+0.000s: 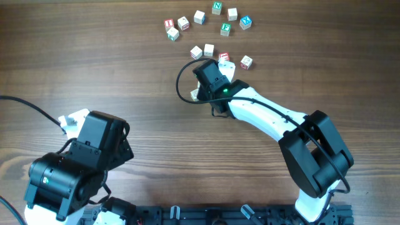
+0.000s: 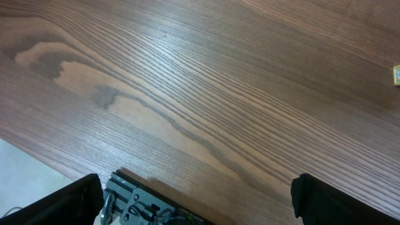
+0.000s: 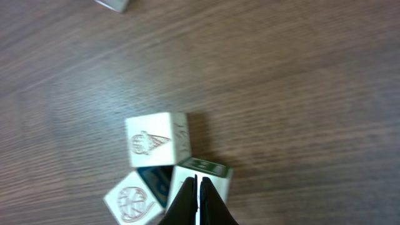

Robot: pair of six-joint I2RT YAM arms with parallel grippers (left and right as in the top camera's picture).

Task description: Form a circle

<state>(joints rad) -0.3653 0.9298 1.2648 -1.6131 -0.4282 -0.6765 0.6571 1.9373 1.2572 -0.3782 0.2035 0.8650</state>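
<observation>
Overhead view of a wooden table [image 1: 125, 62]. Left of the alphabet cubes [image 1: 208, 49], near the front edge, the left gripper [image 2: 197, 200] rests with jaws spread wide, empty. The cubes lie in a loose arc at the table's far side. The right gripper [image 3: 197, 200], jaws pressed together, touches cubes at the arc's near end.

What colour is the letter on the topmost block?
White, an N on the topmost block; overhead view shows it best.

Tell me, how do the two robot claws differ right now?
The left gripper stands wide open over bare table, near no cube. The right gripper is pinched shut, its tips against a cluster of alphabet cubes, holding none. Both have dark fingers.
</observation>
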